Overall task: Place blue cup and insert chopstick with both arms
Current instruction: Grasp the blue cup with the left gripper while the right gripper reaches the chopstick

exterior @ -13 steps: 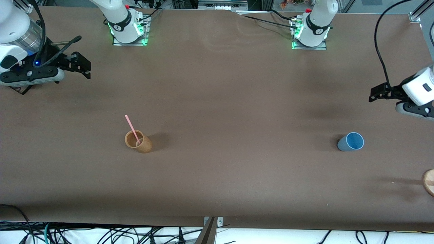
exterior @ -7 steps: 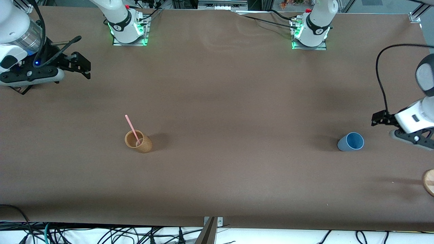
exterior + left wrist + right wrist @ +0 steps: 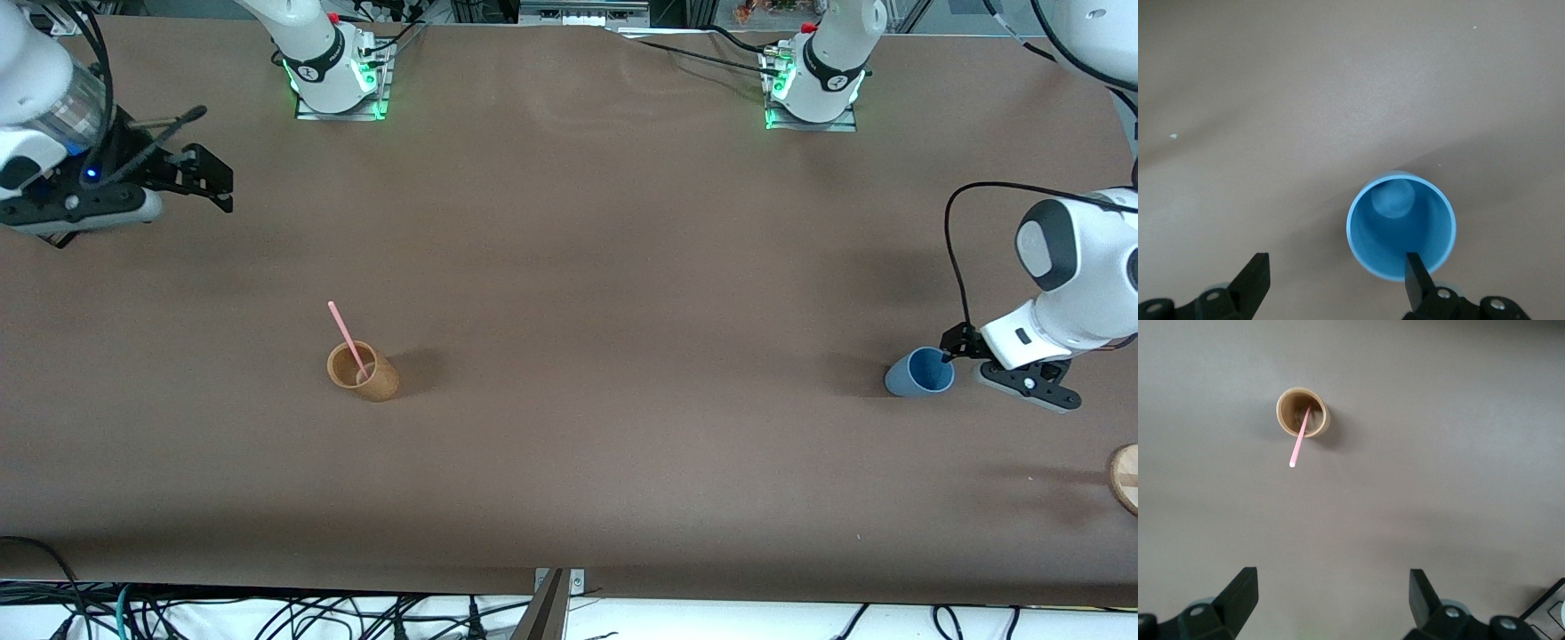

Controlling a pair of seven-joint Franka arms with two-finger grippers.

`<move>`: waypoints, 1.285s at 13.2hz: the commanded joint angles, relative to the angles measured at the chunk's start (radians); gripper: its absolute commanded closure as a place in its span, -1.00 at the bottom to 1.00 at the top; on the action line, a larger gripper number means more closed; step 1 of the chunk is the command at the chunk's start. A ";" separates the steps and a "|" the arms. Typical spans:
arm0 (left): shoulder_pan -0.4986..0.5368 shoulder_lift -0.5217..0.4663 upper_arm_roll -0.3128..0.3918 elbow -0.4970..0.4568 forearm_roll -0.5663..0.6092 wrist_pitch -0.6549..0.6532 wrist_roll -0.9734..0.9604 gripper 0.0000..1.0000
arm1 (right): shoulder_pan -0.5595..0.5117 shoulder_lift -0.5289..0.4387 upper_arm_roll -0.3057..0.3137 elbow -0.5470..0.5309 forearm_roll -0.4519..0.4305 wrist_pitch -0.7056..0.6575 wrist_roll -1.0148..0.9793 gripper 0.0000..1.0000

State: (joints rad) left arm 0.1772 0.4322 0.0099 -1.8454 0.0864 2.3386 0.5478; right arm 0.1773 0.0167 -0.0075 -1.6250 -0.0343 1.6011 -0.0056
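**Left gripper lowered to the blue cup's rim**

Since the earlier frames the left gripper [image 3: 956, 356] has been brought down from above the table at the left arm's end to the blue cup [image 3: 920, 372]; the right gripper [image 3: 209, 173] has hardly shifted and is kept waiting over the right arm's end of the table.

In the front view, the blue cup is seen upright on the table [image 3: 622, 267], with the left gripper just beside its rim. The chopstick [image 3: 348, 340] is found leaning in the tan cup [image 3: 363, 372], well apart from the blue cup, toward the right arm's end. A wooden disc [image 3: 1125, 478] is partly shown at the edge.

In the left wrist view, the jaws are spread wide. One fingertip [image 3: 1418, 277] is placed at the cup's [image 3: 1401, 228] rim; the other [image 3: 1253, 280] is held well clear over bare table. For a sound grasp, the wall should probably be taken between both fingers, or the gripper shifted until the cup is centred, before closing; otherwise the cup may be tipped.

In the right wrist view, the fingers [image 3: 1238, 590] are likewise wide and empty, high over the tan cup [image 3: 1303, 412] and chopstick [image 3: 1300, 437].
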 commanded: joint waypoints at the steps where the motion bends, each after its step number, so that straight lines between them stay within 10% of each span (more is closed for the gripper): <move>1: 0.008 0.051 -0.011 -0.002 -0.003 0.044 0.014 -0.37 | -0.002 0.071 0.004 0.014 0.017 0.028 -0.019 -1.00; 5: 0.004 0.089 -0.013 -0.002 -0.053 0.028 0.015 1.00 | 0.039 0.271 0.015 0.140 0.019 0.046 -0.007 -1.00; 10: -0.001 0.050 -0.066 0.028 -0.083 -0.101 -0.063 1.00 | 0.080 0.489 0.014 0.267 0.022 0.087 0.041 -0.99; 13: -0.001 0.005 -0.215 0.098 -0.131 -0.333 -0.340 1.00 | 0.079 0.541 0.012 0.244 0.031 0.187 0.042 -0.82; 17: -0.031 0.038 -0.482 0.100 -0.126 -0.319 -0.920 1.00 | 0.076 0.588 0.012 0.244 0.031 0.194 0.047 -0.43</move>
State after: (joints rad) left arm 0.1663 0.4347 -0.3849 -1.7490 -0.0312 1.9979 -0.1414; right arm 0.2576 0.5917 0.0011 -1.4036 -0.0165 1.8013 0.0316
